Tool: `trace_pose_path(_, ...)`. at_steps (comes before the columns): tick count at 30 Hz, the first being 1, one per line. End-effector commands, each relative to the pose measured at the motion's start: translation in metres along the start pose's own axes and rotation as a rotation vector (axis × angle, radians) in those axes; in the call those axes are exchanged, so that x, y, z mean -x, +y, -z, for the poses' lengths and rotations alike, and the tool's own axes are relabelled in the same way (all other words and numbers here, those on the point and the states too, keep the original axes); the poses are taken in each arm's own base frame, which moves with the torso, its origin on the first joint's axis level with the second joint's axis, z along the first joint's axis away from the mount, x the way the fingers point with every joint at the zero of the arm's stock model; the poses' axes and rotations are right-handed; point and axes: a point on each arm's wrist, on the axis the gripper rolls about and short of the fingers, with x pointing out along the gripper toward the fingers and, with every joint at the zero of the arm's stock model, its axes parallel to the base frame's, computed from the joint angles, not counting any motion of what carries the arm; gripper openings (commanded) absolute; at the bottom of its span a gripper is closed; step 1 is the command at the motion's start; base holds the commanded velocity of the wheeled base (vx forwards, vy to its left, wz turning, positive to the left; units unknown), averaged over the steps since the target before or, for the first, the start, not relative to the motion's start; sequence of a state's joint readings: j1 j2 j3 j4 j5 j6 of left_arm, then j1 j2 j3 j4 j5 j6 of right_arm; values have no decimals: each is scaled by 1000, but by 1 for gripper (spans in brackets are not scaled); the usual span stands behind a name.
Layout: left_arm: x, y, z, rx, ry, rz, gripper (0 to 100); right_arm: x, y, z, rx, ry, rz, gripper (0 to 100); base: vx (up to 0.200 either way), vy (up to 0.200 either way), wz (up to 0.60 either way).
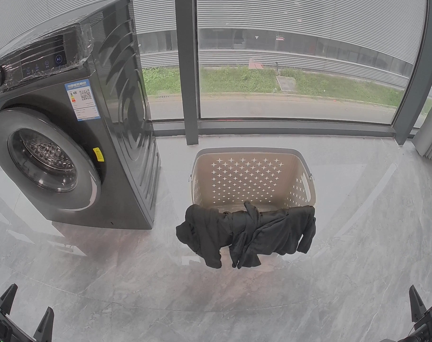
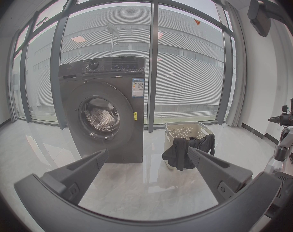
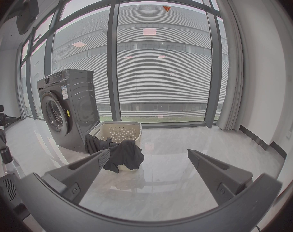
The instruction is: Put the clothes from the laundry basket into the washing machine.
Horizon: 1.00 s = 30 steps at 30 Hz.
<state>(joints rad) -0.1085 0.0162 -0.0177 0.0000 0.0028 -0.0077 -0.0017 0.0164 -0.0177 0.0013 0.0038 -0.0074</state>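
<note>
Over the near rim of the laundry basket (image 1: 254, 154) hang the dark clothes (image 1: 246, 233), a crumpled bundle with its loose ends dangling outside toward the floor (image 1: 329, 281). That basket stands by the far window, to the right of the washing machine (image 1: 116, 134), whose round door looks shut, though I cannot be sure. Nearer, and well apart from the clothes, the left hand (image 1: 28, 302) sits low on the left and the right hand (image 1: 427, 283) low on the right, both spread wide and holding nothing. A pinch on one fold alone could let the rest slide off onto the floor. The light basket may tip or drag if cloth snags its rim, and a shut door would block loading.
</note>
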Motion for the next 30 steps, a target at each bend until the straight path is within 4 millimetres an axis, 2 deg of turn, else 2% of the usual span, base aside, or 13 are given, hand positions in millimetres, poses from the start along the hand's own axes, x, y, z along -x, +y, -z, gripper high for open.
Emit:
trace_pose_path(1, 0, 0, 5, 0, 1, 0, 100, 0, 0, 5, 0, 2, -1, 100, 0, 0, 0)
trace_pose_path(11, 0, 0, 5, 0, 1, 0, 100, 0, 0, 5, 0, 2, -1, 100, 0, 0, 0)
trace_pose_path(20, 0, 0, 5, 0, 2, 2, 100, 0, 0, 5, 0, 2, -1, 100, 200, 0, 0)
trace_pose_path(30, 0, 0, 5, -2, 1, 0, 100, 0, 0, 5, 0, 2, 1, 100, 0, 0, 0)
